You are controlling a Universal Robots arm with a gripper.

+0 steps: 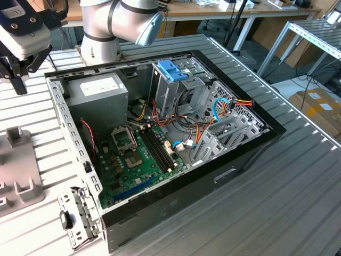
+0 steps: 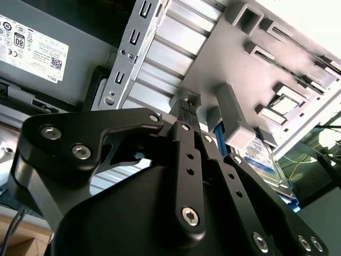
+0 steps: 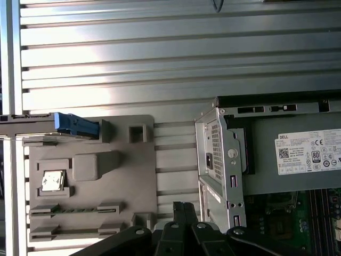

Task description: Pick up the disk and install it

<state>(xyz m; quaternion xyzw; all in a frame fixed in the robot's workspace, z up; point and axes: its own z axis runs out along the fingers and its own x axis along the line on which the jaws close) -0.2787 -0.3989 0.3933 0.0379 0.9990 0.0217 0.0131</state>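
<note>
Here's the grey-and-silver robot arm (image 1: 122, 21) up at the far corner of the open black computer case (image 1: 213, 181). Its black gripper (image 3: 180, 207) hangs over the ribbed aluminium table (image 3: 160, 53). In the first wrist view the two fingers sit drawn right together, hardly a gap between them and nothing in their hold.

And there's the disk (image 3: 77, 125), a flat grey-silver hard drive in a bright blue plastic frame. It stands on edge in a slot at one corner of the flat grey moulded fixture plate (image 3: 133, 160). That plate lies on the table just beside the case. The second wrist view shows the drive's silver face and blue edge past the fingertips, and the gripper is clear of it, no contact. A small square silver chip (image 3: 53, 181) rests in another pocket of the same plate.

Over in the case, the exterior view shows the boxy grey power supply (image 1: 98, 90) in the far corner on that view's left. The green motherboard (image 1: 133, 160) lies flat on the floor of the case. A blue plastic bracket (image 1: 173, 69) sits atop the bare metal drive cage (image 1: 168, 93), with loose coloured cables running beside it.
</note>
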